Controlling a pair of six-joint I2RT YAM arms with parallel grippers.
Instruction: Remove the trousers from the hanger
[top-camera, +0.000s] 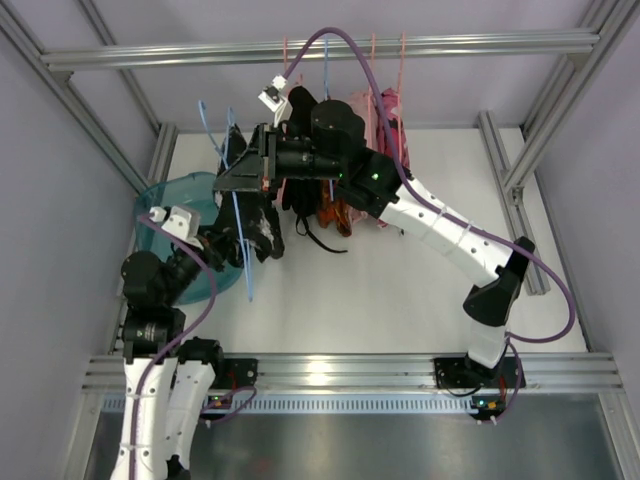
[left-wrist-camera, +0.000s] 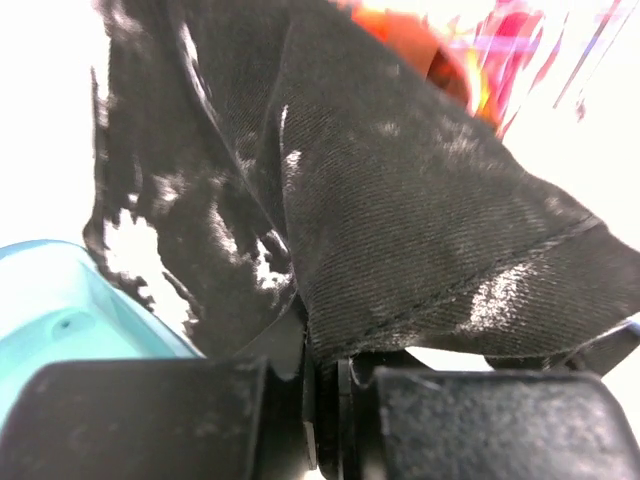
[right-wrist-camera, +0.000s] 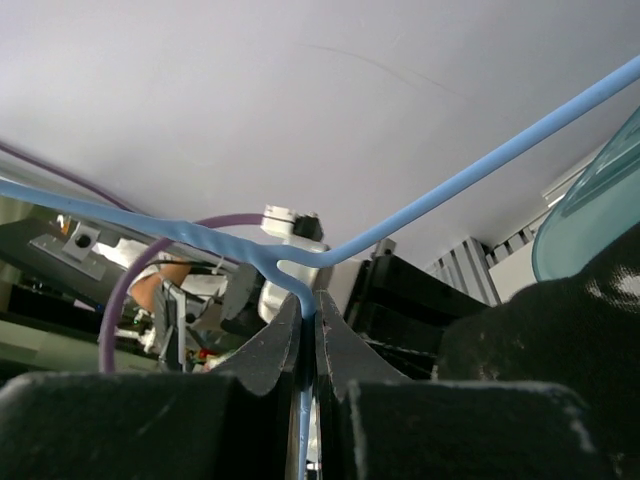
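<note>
Top external, left hand (left-wrist-camera: 325, 385) pinching speckled trousers (left-wrist-camera: 400, 220) beside teal tub (top-camera: 160, 200), right hand (right-wrist-camera: 308, 345) pinching blue hanger (right-wrist-camera: 450, 185), pink garments (top-camera: 385, 115) behind.

Left wrist: pink garments (left-wrist-camera: 512, 48) blurred; speckled trousers (left-wrist-camera: 400, 210) cut by top edge

black white-speckled cloth trousers (left-wrist-camera: 400, 230): matt twill weave | thin blue wire hanger (right-wrist-camera: 450, 185): smooth, coated | teal translucent plastic tub (left-wrist-camera: 60, 310): glossy | silver metal frame rail (top-camera: 320, 47): brushed

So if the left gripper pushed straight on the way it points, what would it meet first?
The speckled black trousers: the left gripper is shut on that cloth, so nothing lies nearer. Behind it orange cloth shows, depth unclear.
</note>
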